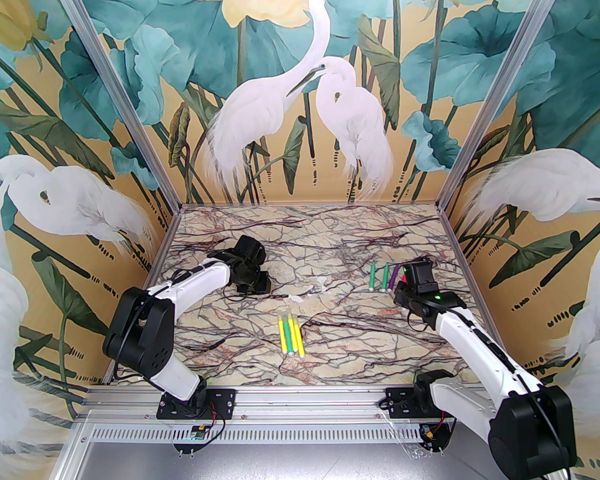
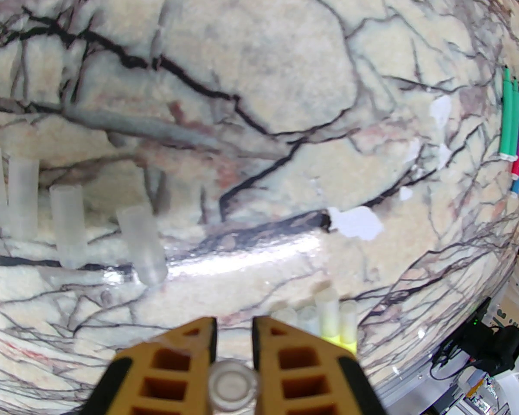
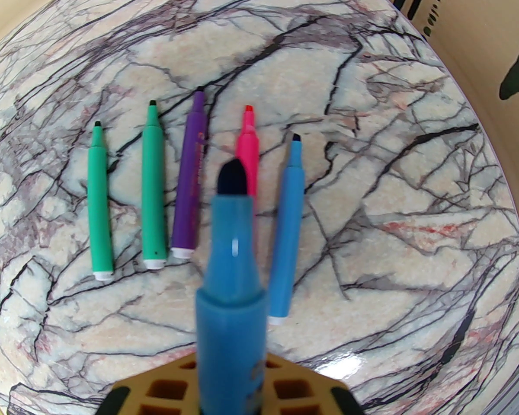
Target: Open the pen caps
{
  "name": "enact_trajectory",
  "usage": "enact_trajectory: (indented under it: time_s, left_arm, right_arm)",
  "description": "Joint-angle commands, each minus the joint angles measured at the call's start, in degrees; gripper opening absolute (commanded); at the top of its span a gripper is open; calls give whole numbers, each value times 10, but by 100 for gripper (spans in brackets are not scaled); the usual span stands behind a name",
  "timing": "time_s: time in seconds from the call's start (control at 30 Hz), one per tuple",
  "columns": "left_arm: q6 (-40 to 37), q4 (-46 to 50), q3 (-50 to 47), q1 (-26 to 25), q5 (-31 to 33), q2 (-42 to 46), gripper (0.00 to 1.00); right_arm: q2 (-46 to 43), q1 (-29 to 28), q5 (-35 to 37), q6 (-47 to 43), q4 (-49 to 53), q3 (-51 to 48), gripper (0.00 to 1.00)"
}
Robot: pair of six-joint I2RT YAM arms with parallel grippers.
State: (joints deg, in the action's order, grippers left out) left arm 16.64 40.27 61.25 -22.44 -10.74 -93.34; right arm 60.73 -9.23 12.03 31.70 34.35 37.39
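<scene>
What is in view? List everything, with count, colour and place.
Capped pens: four, three yellow and one green, side by side at the table's near centre.
Uncapped pens: five (two green, purple, pink, blue), in a row on the table's right side.
Held pen: one, blue, uncapped, in the right fingers.
Loose caps: four, translucent, lying in a row ahead of the left fingers.
Held cap: one, translucent, between the left fingers.
Table: one, marble-patterned.
Left fingers: orange, closed on the held cap.
Right fingers: orange, closed on the held pen.
</scene>
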Motion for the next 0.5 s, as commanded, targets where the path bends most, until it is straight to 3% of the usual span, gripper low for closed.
enact_trajectory:
  time_s: [0.0,0.47]
  left_arm:
    - [-9,9,16,-4,19,-19,3]
    - [-12,8,39,-8,39,-69,6]
  right_arm:
    - [-6,13,10,-6,21,17,9]
    - [55,129,-41,-42,22,30,10]
